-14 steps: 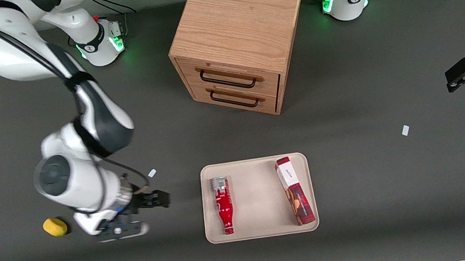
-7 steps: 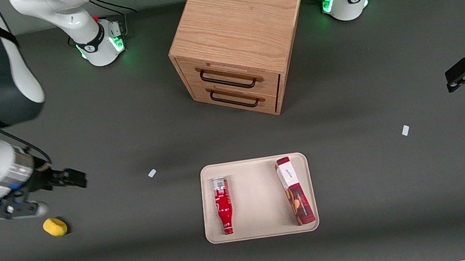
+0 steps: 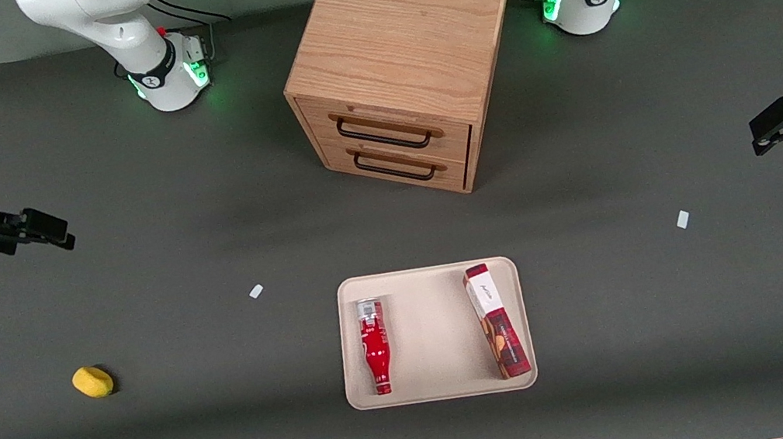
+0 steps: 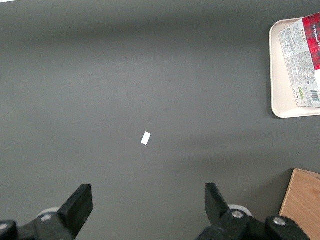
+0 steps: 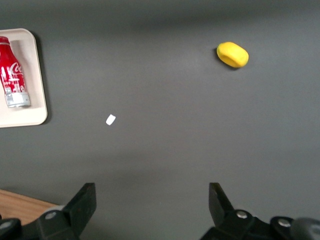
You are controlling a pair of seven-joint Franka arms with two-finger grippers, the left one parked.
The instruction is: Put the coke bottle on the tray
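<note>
A: Where the tray is set on the dark table, what is seen on it?

B: The coke bottle is laid flat on it, along the edge toward the working arm's end of the table. Its silvery base is pointed at the wooden cabinet, and its narrow neck is turned to the front camera. A red-and-white cookie box is laid along the tray's edge toward the parked arm's end, with bare tray between the two.

A: And where is the gripper found?

B: It is held well apart from the tray, toward the working arm's end of the table and farther from the front camera than the tray. Nothing is gripped by it. In the right wrist view its fingers are spread wide, with only bare table seen between them.

A: What else is shown in that wrist view?

B: The bottle is seen resting on the tray's corner, with the white lettering visible. A small white scrap is seen on the table near that corner, and a yellow lump is seen well apart from it.

A: Is the yellow lump near the tray in the front view?

B: No. It is set far toward the working arm's end, nearer the front camera than the gripper. The white scrap is found between the lump and the tray. In front of the cabinet's two drawers, only bare table is seen before the tray.
</note>
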